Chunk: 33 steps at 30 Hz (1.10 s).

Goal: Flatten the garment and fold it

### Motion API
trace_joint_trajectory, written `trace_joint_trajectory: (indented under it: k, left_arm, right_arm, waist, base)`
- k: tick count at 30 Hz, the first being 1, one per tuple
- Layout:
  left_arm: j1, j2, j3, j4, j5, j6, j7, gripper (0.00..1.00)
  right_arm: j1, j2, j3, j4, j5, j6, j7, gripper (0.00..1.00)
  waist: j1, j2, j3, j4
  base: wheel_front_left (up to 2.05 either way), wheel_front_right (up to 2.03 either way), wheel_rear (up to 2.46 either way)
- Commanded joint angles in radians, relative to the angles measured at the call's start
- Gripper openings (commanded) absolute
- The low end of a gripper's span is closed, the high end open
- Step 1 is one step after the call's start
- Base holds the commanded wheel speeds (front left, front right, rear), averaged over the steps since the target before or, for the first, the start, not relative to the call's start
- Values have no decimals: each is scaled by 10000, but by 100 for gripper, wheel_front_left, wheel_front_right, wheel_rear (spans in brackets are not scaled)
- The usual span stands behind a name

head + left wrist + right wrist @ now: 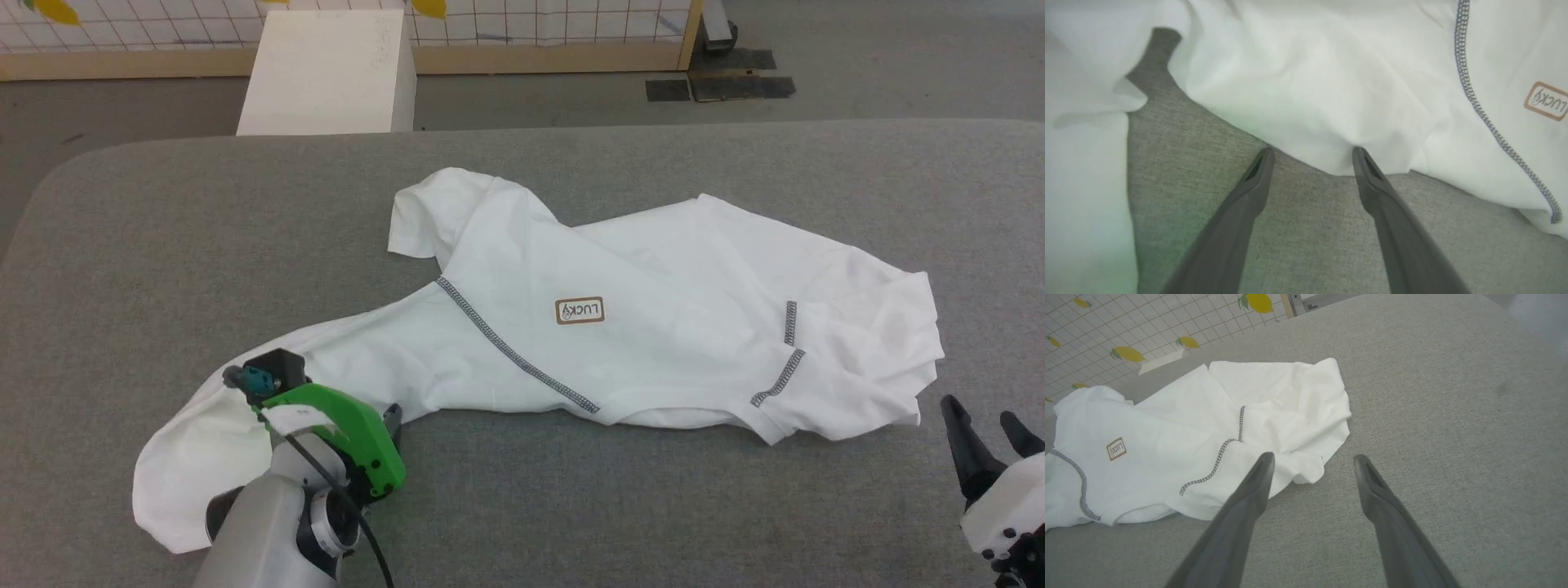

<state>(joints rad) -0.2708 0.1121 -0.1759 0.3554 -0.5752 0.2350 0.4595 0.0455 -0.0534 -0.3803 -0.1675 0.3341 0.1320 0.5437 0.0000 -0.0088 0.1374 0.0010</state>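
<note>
Garment [653,327] is seen lying crumpled across the grey desk [571,506], with the LUCKY patch [580,310] facing up and the right end bunched. Left claw [1312,150] is seen wide open, its fingertips right at the cloth's near edge and nothing gripped. Right claw [1312,457] is spread open too, poised over bare desk just beside the bunched right end.

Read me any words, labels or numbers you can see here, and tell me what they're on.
"LUCKY": on the small brown-bordered patch on the white garment, upside down in the head view.
White sticker on the green wrist cover: too blurred to read.
</note>
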Motion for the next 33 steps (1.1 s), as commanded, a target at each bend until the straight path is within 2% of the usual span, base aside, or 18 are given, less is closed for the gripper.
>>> trace_joint_trajectory:
  k: [1,4,5,7,13,18,24,26,29,33]
  left_arm:
    - [-99,77,-4,191,-141,15,180,100]
    - [-195,31,-45,427,-343,-151,402,100]
    - [-212,-13,-71,479,-439,-242,455,69]
    - [-252,-88,-48,493,-588,-449,254,0]
    - [-235,-182,326,209,-1158,-877,-276,0]
    - [28,280,693,-1271,-1346,-979,-258,0]
    - [908,1080,911,-4146,-1255,-441,750,0]
    - [1585,1390,971,-5123,-1139,67,1408,0]
    - [2185,1455,990,-5142,-1102,460,1780,0]
    - [2597,1257,977,-4221,-1101,762,1775,0]
  right_arm:
    - [-147,20,46,40,-50,-13,-118,100]
    - [-183,22,36,108,-85,-13,-180,100]
    - [-191,23,29,122,-85,-13,-202,100]
    - [-198,24,12,159,-102,-13,-250,100]
    - [-168,27,36,360,-170,-13,-342,100]
    - [-17,29,21,555,-203,-13,-406,100]
    - [181,30,18,774,-192,-13,-474,100]
    - [149,30,114,846,-195,-13,-527,100]
    - [85,31,205,915,-176,-13,-590,100]
    - [-9,31,341,996,-166,-13,-643,100]
  waist:
    - [0,86,183,-147]
    - [0,86,292,-196]
    - [0,86,339,-202]
    - [0,86,376,-194]
    - [0,86,288,-8]
    - [0,86,-19,343]
    - [0,86,-314,824]
    - [0,86,-328,948]
    - [0,86,-297,997]
    - [0,86,-213,967]
  base:
    - [0,0,0]
    - [0,0,0]
    - [0,0,0]
    - [0,0,0]
    - [0,0,0]
    - [0,0,0]
    - [0,0,0]
    - [0,0,0]
    - [0,0,0]
    - [0,0,0]
